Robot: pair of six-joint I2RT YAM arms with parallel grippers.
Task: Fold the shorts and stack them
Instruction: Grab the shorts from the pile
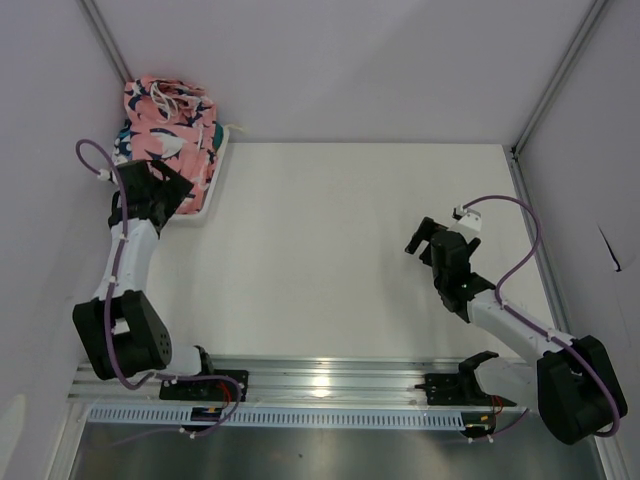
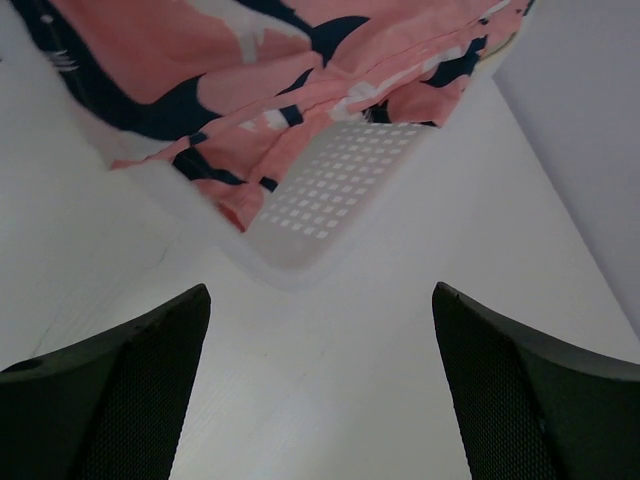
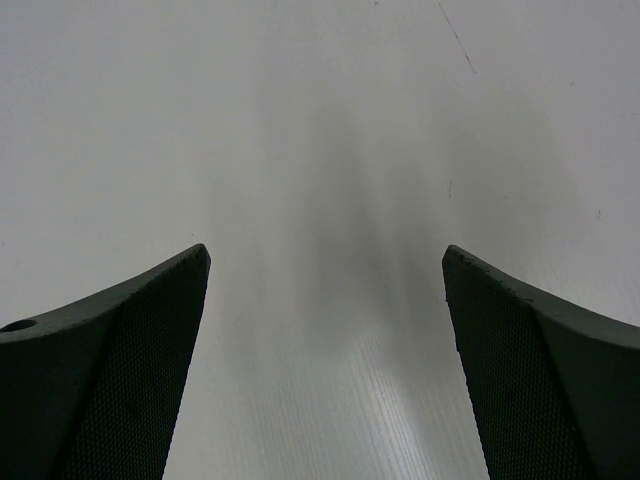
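Shorts sit in the far left corner, and that is where my attention goes. The pink shark-print shorts lie on top, drawstring showing. A strip of the patchwork shorts peeks out beneath them at the left edge. Both rest in a white tray pushed against the wall. So one pair is over the other, a stack of sorts, but the pink cloth looks rumpled and bunched rather than squarely folded. I cannot see how the lower pair is arranged. My judgement is that the folding is not done, or at least not tidily, and nothing is spread on the surface for folding.

Through the left wrist camera, the left fingers stand wide apart with nothing between them, well above the surface just short of the tray. The tray's perforated corner lies ahead, roughly centred between them. The nearest pink hem hangs over the tray's rim a little beyond that, nearer the left-hand finger. Cloth and fingers are not touching.

Over on the right, the right fingers are spread too and hold nothing. They look down on bare surface, well apart from the tray and both pairs.
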